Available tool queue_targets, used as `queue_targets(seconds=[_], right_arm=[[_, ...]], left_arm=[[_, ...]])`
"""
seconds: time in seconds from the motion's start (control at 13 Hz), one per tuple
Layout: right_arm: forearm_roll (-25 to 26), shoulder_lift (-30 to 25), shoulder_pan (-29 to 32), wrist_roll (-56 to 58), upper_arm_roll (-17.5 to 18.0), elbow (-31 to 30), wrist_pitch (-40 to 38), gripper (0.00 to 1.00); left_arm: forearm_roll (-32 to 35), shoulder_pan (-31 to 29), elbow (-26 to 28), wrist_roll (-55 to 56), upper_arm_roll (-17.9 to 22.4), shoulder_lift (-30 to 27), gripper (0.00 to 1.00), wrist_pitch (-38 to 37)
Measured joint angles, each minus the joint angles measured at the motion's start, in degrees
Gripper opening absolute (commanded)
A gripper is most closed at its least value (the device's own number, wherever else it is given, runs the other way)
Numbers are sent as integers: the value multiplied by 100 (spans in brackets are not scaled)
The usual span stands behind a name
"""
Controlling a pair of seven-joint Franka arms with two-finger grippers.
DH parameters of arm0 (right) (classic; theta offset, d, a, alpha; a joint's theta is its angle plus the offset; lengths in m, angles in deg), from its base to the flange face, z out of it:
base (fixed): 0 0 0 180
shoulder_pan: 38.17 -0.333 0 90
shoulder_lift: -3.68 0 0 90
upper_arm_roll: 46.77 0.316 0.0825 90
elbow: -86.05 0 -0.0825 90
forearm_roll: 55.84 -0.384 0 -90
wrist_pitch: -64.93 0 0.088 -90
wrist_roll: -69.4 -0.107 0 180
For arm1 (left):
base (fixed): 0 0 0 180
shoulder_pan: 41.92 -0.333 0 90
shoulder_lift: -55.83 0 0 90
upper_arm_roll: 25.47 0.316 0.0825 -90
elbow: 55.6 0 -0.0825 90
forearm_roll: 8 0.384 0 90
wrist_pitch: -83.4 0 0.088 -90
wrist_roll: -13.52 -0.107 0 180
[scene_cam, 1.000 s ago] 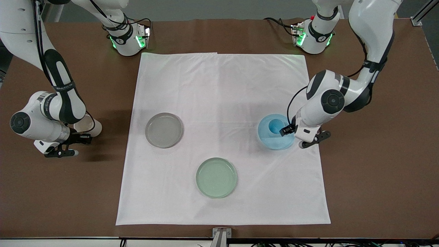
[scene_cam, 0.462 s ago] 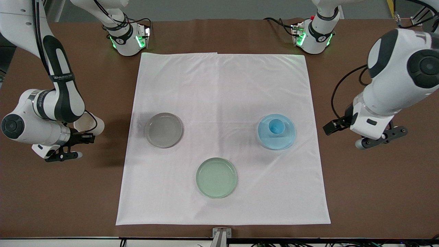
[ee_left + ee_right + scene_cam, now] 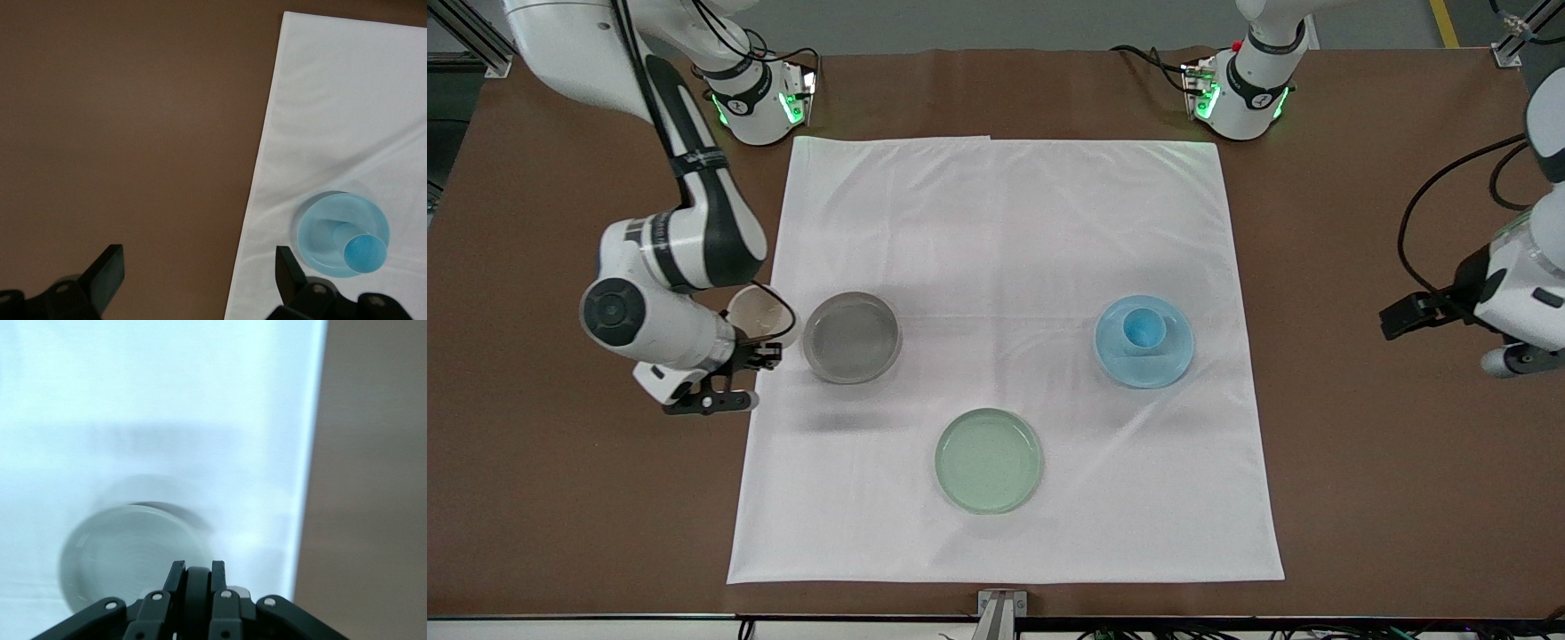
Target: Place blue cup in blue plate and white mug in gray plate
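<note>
Brown bench seen from above w/ a white cloth spread across its middle. Three round plates sit on the cloth. The gray plate lies toward the right arm's end. The blue plate lies toward the left arm's end, well apart from the gray one. A pale green plate sits between them, nearer the front camera.

The blue cup stands upright in the blue plate, mouth up.

Right hand is up in the air over the cloth's edge, just beside the gray plate, clamped on the thin black handle of the white mug. The mug is lifted off the bench, mouth facing up, not yet over the plate. In the right wrist view the fingers are pinched together on the handle, w/ the gray plate below.

Left hand hangs over bare bench at the left arm's end, away from the cloth; its fingers are spread wide apart, holding nothing.
</note>
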Motion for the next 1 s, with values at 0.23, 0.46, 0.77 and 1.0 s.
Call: queue_targets(seconds=[0.23, 0.46, 0.77, 1.0], right_arm=[[-12, 337, -410, -437, -9, -17, 499, 4], [-26, 660, -386, -439, -81, -19, 834, 4], [-34, 830, -403, -439, -81, -16, 907, 4], [-98, 861, -443, -439, -64, -17, 913, 4]], left_arm=[[0, -28, -18, -208, -14, -366, 100, -304], [-142, 12, 20, -655, 157, -670, 100, -446], [-765, 861, 453, -875, 1321, -1103, 100, -655], [-888, 1239, 1072, -926, 1682, -1592, 100, -667]])
